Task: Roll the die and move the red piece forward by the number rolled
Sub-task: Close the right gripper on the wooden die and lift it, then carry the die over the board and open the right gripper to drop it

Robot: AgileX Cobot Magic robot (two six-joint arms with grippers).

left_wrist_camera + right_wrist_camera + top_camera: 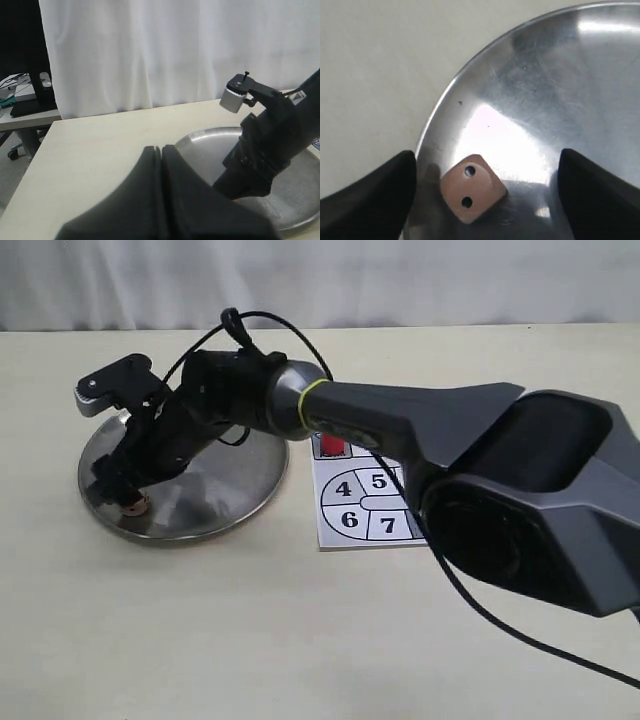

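Observation:
The die (pixel 472 188), a tan-pink cube with two dark pips on its top face, lies on the round metal plate (pixel 535 100) close to its rim. My right gripper (pixel 487 192) hangs just above it, open, one finger on each side and neither touching it. In the exterior view the same die (pixel 132 506) is a small tan spot under the right gripper (pixel 118 492) at the plate's (pixel 225 485) near-left edge. The red piece (pixel 333 446) stands on the top square of the numbered board (pixel 365 502), partly behind the right arm. My left gripper (pixel 162 148) is shut and empty.
The right arm (pixel 420 430) reaches across the board to the plate and hides part of the board. From the left wrist view, the right arm (pixel 270 145) stands over the plate (pixel 210 145). A white curtain hangs behind the table.

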